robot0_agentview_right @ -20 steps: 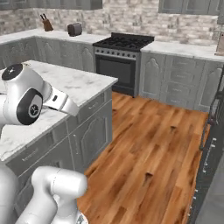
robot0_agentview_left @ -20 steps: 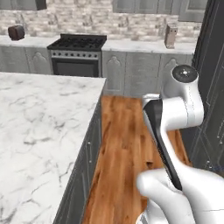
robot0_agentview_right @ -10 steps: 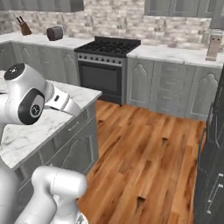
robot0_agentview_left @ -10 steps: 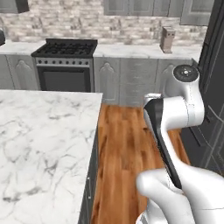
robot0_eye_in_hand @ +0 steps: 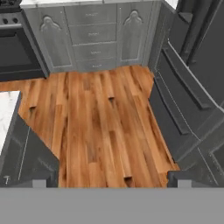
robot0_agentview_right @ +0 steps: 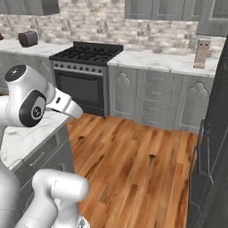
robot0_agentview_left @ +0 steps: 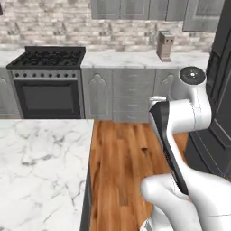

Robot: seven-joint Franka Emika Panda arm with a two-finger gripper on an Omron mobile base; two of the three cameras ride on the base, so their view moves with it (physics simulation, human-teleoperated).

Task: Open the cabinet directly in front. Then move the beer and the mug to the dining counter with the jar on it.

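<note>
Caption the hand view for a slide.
Open gripper above the wood floor, facing grey base cabinets beside the stove.

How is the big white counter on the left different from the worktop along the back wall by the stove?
The near counter is a wide white marble slab standing out in the room; the back worktop is a narrow strip running against the brick wall. The near counter's visible part is bare; the back worktop carries a knife block and, further along, a toaster. Both are white marble over grey panelled cabinets.
</note>
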